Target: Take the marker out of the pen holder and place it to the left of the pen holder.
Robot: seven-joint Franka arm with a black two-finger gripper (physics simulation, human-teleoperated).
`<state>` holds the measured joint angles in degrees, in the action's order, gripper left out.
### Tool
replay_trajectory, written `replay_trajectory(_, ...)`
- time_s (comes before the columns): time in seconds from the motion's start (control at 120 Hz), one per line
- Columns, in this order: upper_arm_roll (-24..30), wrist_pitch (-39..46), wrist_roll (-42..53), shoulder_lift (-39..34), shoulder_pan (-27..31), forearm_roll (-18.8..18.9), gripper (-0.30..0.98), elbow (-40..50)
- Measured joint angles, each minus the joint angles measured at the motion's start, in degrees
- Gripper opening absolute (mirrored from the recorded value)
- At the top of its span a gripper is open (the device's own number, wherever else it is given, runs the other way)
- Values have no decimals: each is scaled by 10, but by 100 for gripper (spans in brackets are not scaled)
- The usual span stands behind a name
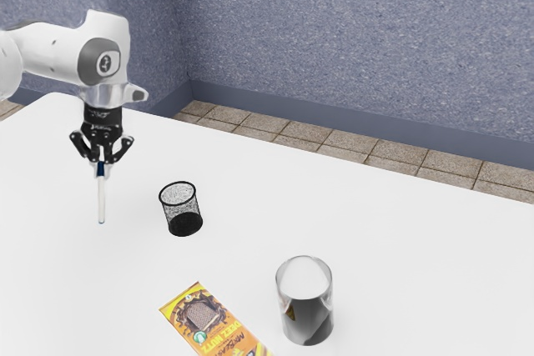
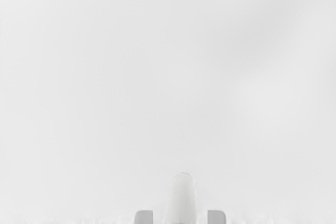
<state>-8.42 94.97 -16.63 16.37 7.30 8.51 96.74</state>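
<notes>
Fingers pinching marker upright, ext. view 9 o'clock of mesh pen holder; ease down, pls, release only on desk contact!

the pen holder is wire mesh, the cup glossy metal.

Marker in hand, near pen holder, packet beside cup

An orange and yellow wrapped bar lies near on the white worktop; toward the exterior view's right stands a shiny metal cup. Far: tiled floor, speckled blue-grey wall.
</notes>
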Motion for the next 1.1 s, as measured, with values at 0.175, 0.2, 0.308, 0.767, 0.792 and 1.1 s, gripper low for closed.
replay_trajectory(0.175,15,-36,27,40,-2,53,-9,3)
replay_trajectory(0.2,17,-39,30,46,-2,57,-9,3)
replay_trajectory(0.308,21,-49,43,67,-3,67,-9,3)
replay_trajectory(0.767,21,-54,76,122,33,68,-9,-28)
replay_trajectory(0.792,21,-53,78,123,33,68,-4,-29)
replay_trajectory(1.1,50,-51,94,61,28,46,50,-47)
